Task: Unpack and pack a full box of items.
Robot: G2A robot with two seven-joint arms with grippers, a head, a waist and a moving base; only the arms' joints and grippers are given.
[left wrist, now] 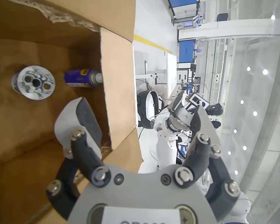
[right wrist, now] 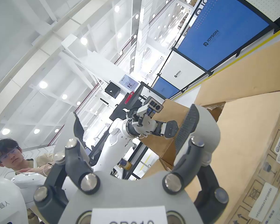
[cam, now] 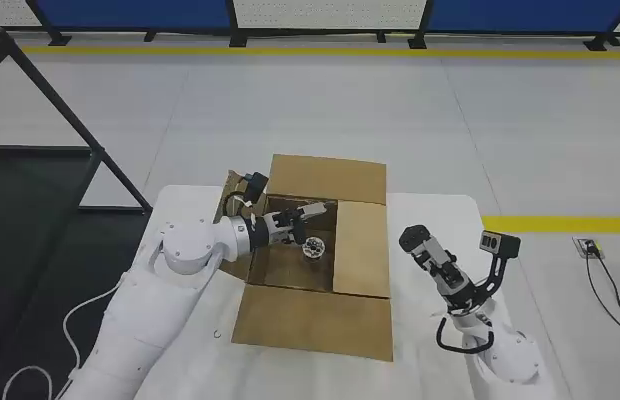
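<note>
An open cardboard box point(cam: 315, 320) stands mid-table with its flaps spread. On its floor lie a silver metal spool point(cam: 313, 247) and a blue can point(left wrist: 81, 78); the spool point(left wrist: 33, 85) lies beside the can. My left gripper point(cam: 308, 222) hangs over the box's far part, above the spool, open and holding nothing. In its wrist view the left gripper point(left wrist: 142, 120) has a box wall point(left wrist: 116, 75) showing between its fingers. My right gripper point(cam: 415, 240) is outside the box, beside its right flap, tilted upward; the right gripper point(right wrist: 135, 127) is open and holds nothing.
The white table point(cam: 430, 215) has bare room right of the box. A black metal frame point(cam: 80, 140) stands off the table's left side. A cable point(cam: 610, 290) runs along the floor at the right. The box's right flap point(right wrist: 247, 129) lies close by my right gripper.
</note>
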